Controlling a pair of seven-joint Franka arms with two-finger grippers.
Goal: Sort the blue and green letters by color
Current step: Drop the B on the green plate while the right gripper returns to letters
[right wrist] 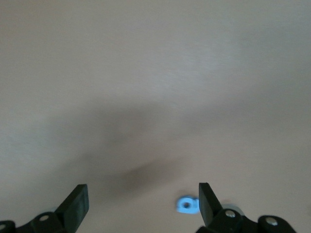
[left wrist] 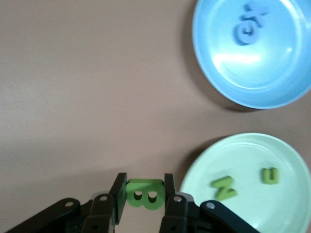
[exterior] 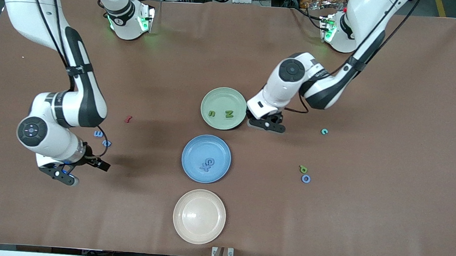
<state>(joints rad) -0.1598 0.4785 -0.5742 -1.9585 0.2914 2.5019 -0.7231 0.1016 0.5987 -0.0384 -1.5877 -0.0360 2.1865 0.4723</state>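
Note:
My left gripper [exterior: 266, 124] is shut on a green letter B [left wrist: 144, 194] and hangs over the table right beside the green plate [exterior: 217, 96], at its rim toward the left arm's end. Two green letters [exterior: 229, 113] lie in that plate. The blue plate [exterior: 194, 147] holds two blue letters [exterior: 207, 164]. My right gripper [exterior: 64, 176] is open and holds nothing, over the table near two loose blue letters [exterior: 98, 134]. One blue letter [right wrist: 186, 205] shows next to a finger in the right wrist view. A green letter [exterior: 303, 169] and a blue O [exterior: 306, 178] lie toward the left arm's end.
An empty beige plate [exterior: 199, 216] sits nearest the front camera, in line with the other two plates. A dark red letter [exterior: 128, 118] lies toward the right arm's end. A teal letter [exterior: 324, 131] lies toward the left arm's end.

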